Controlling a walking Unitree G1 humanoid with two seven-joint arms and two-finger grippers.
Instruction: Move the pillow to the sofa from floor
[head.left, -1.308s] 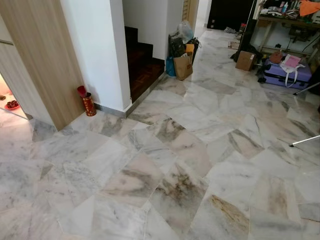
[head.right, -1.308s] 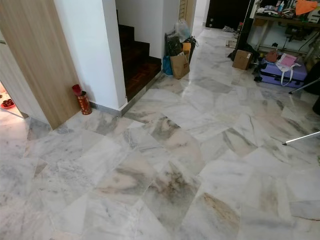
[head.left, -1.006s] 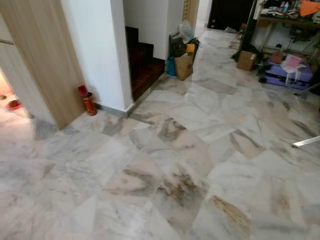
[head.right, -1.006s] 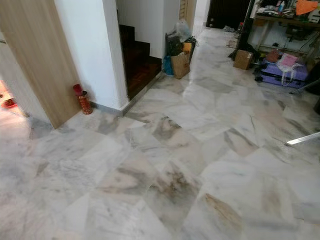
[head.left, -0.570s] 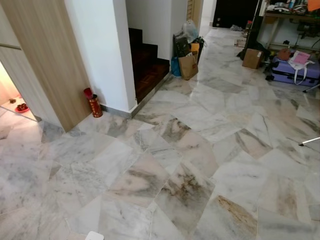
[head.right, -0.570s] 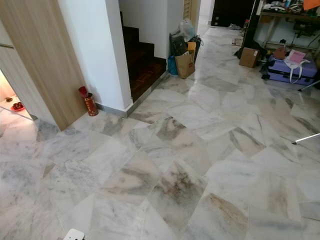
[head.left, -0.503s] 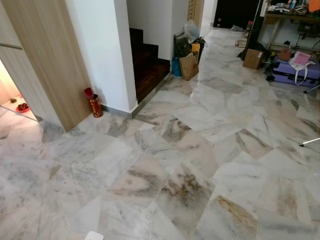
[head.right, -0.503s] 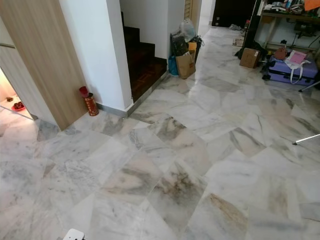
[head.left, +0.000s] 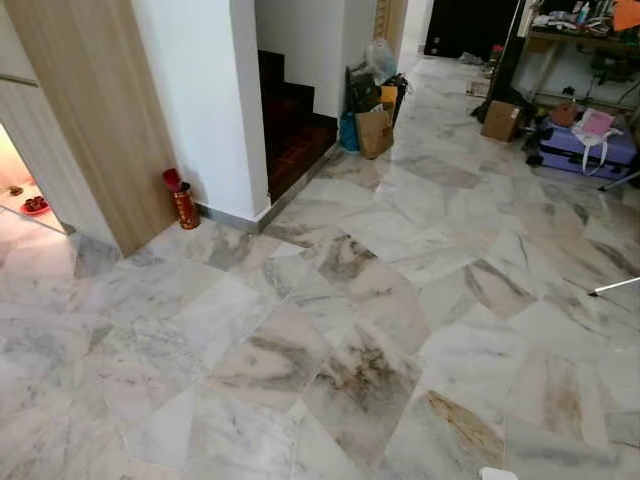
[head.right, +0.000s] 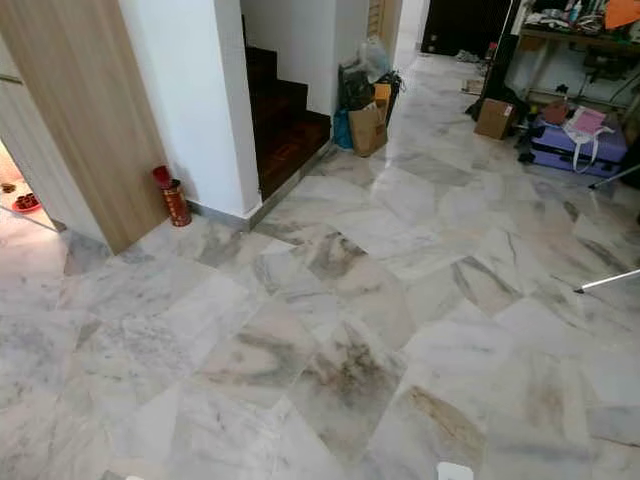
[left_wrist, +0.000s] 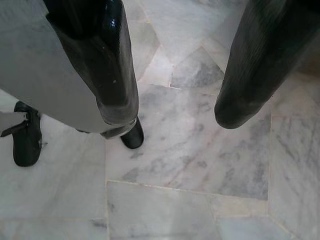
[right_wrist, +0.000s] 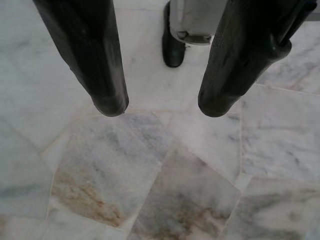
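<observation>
We see no pillow and no sofa from here, so where the task's thing lies we cannot tell; the job looks barely begun, a search-and-walk stage by our guess. Far left, a lit opening with a small red dish (head.left: 36, 205) on its floor, then a wood-panelled wall (head.left: 95, 110), a red tin (head.left: 184, 205) standing at the foot of the white pillar (head.left: 205, 100), just beside the panel's corner. Next come dark stairs (head.left: 290, 130), then a cluster of bags led by a brown paper bag (head.left: 375, 130) at the stair's far side. Centre is bare marble floor (head.left: 340, 300), glossy. Further right a cardboard box (head.left: 500, 118), a purple suitcase (head.left: 580, 150) under a cluttered table (head.right: 570, 40), and a thin white rod (head.left: 615, 287) lying at the right edge. Left gripper (left_wrist: 170, 110) hangs over the tiles, fingers spread wide, holding nothing; right gripper (right_wrist: 160, 107) likewise wide apart and empty, with the robot's dark foot (right_wrist: 172, 45) beyond it. Risks, as we judge: slipping on the polished marble, clipping the tin or pillar corner if we turn left, tripping on the rod or snagging the suitcase straps if we veer right, and wandering the wrong way since the target is unseen.
</observation>
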